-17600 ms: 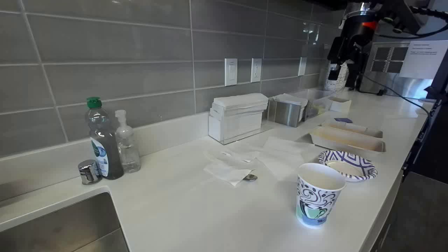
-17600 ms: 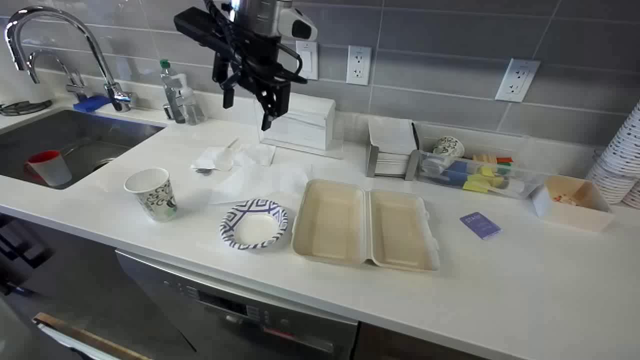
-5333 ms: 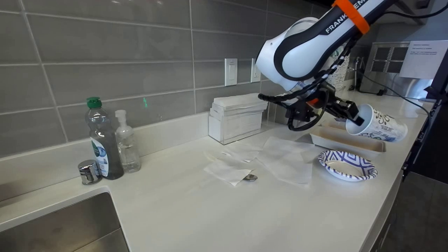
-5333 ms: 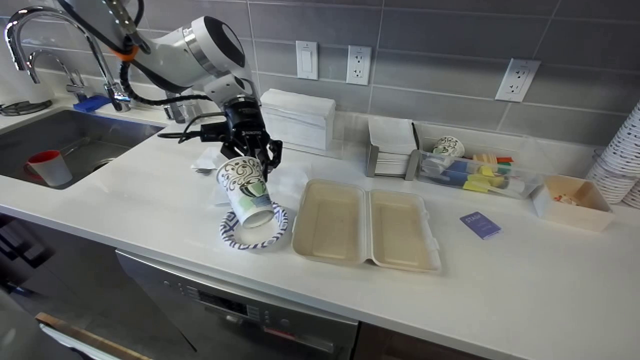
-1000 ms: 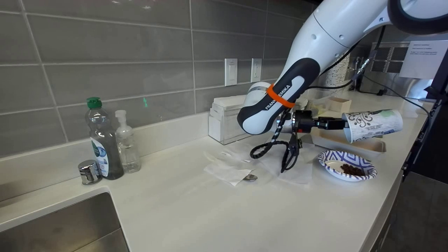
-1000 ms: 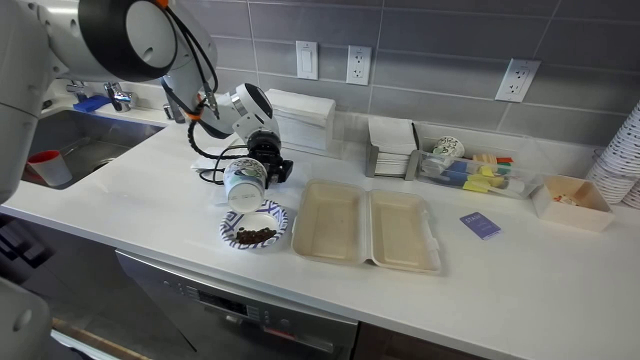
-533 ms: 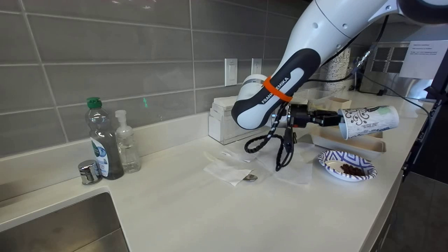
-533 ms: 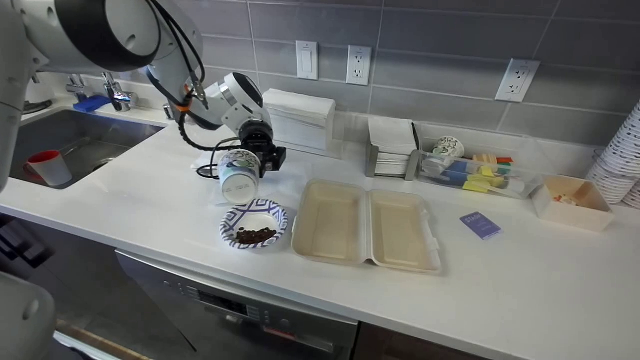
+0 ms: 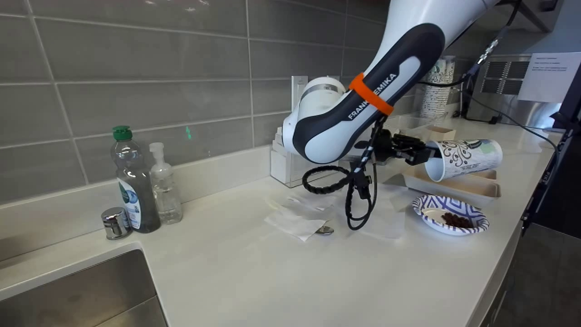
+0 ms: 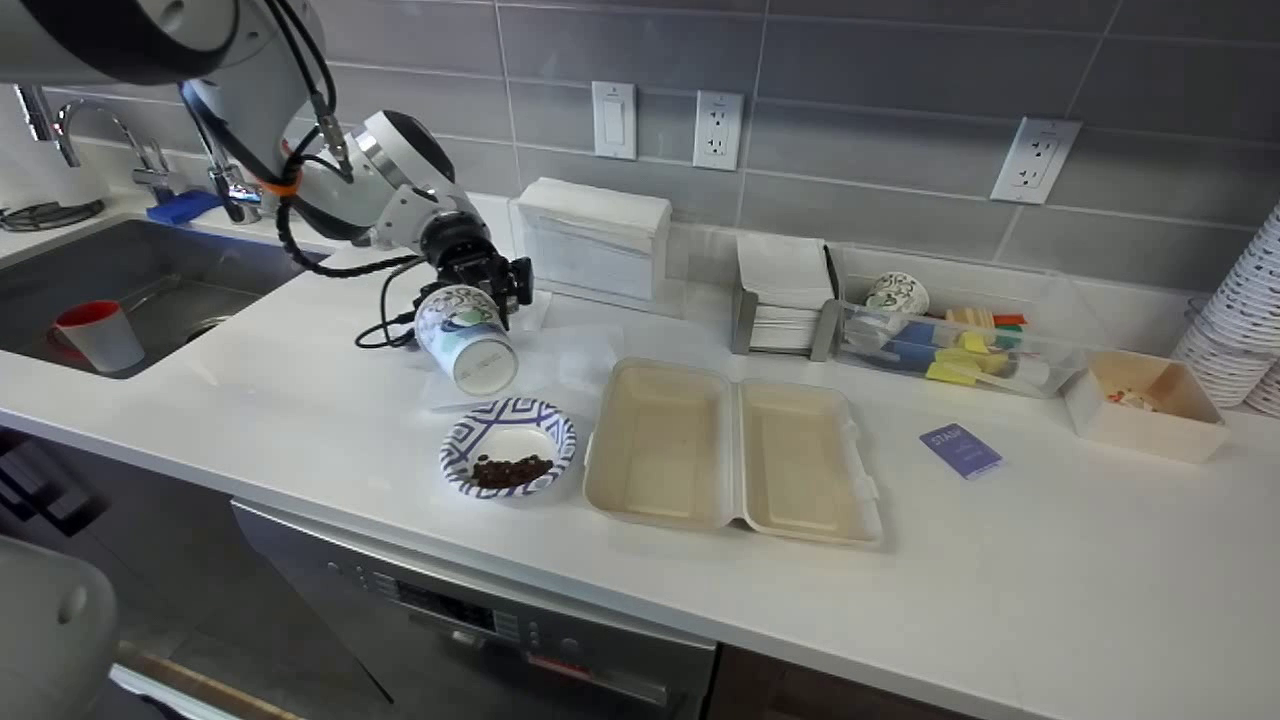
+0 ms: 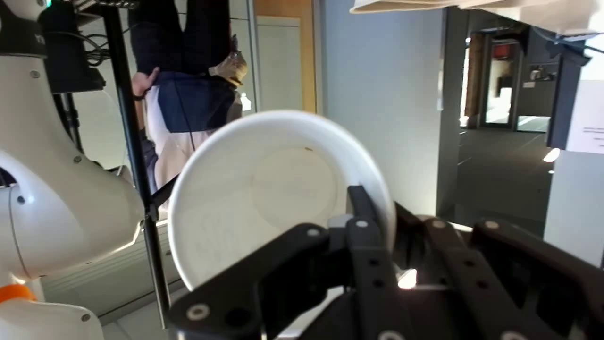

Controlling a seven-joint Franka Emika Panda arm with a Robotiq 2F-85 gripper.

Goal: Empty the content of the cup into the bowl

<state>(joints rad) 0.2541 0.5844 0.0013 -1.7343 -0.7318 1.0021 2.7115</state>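
One cup [image 9: 473, 156] hangs nearly on its side, at three o'clock from the gripper [image 11: 381, 200] in an exterior view; its long axis runs close to level, mouth turned back toward nine o'clock. The gripper is pinched on the wall at the rim, one finger [image 11: 362, 208] inside, one outside. At five o'clock from the cup in an exterior view, the bowl [image 10: 510, 410] holds brown bits [image 10: 512, 472]: the pour looks nearly done. Righting the cup likely means swinging its base toward six o'clock; its mouth seems beside the bowl, not over it. In the wrist view a dark speck [image 11: 308, 149] on the cup's floor, near twelve o'clock, is too small to name. The outer fingertip is hard to make out; the wrist view misses the bowl.
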